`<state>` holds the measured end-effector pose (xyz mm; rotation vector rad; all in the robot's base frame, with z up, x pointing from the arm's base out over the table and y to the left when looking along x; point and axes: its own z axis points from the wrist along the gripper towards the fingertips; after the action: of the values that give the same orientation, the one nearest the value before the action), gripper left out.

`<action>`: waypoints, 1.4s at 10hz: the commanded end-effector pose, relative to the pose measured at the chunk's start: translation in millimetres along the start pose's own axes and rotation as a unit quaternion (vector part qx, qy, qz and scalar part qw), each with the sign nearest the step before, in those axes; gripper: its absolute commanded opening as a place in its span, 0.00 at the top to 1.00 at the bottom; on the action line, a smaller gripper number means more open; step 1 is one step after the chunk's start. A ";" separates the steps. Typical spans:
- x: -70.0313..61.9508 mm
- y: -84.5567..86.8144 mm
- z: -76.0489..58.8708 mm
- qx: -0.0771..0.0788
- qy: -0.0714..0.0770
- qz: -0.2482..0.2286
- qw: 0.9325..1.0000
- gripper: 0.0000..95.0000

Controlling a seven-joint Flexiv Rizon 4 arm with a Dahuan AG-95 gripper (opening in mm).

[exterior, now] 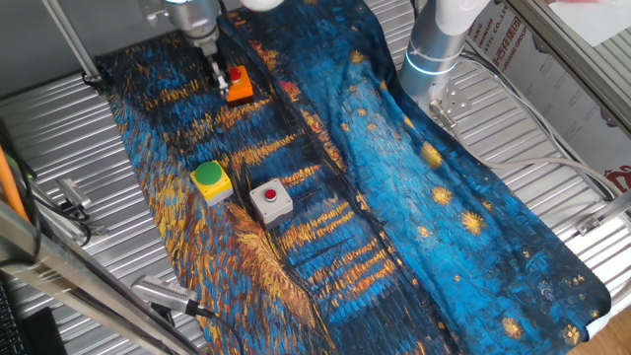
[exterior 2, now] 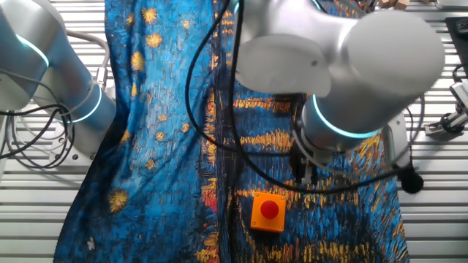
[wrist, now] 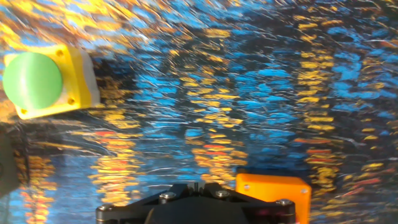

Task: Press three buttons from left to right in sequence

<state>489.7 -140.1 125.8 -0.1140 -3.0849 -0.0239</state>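
Note:
The orange box with a red cap [exterior: 239,86] sits at the far end of the patterned cloth; it also shows in the other fixed view [exterior 2: 268,211] and at the bottom right of the hand view [wrist: 273,194]. The yellow box with a green cap [exterior: 211,180] and the grey box with a red cap [exterior: 270,198] stand side by side nearer the front. The yellow box is at the upper left of the hand view [wrist: 46,78]. My gripper [exterior: 217,81] hangs just beside the orange box, off its cap, fingertips shut together and empty [wrist: 196,186]. Its fingers show in the other fixed view [exterior 2: 305,172].
A blue and orange painted cloth [exterior: 394,197] covers the ribbed metal table [exterior: 59,128]. A second robot arm's base [exterior: 434,44] stands at the far side on the cloth's edge. Cables [exterior: 532,158] run on the right, metal tools [exterior: 69,202] lie on the left.

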 end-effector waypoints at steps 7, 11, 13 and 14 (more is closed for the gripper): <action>-48.6 34.7 -17.3 -0.005 0.007 0.020 1.000 1.00; -88.3 70.1 -34.2 -0.001 0.017 0.042 0.999 1.00; -110.1 89.4 -33.7 -0.001 0.020 0.057 0.998 1.00; -117.3 96.2 -32.0 -0.001 0.021 0.062 0.998 1.00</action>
<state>615.7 -52.5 152.3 -0.3026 -3.0246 -0.0219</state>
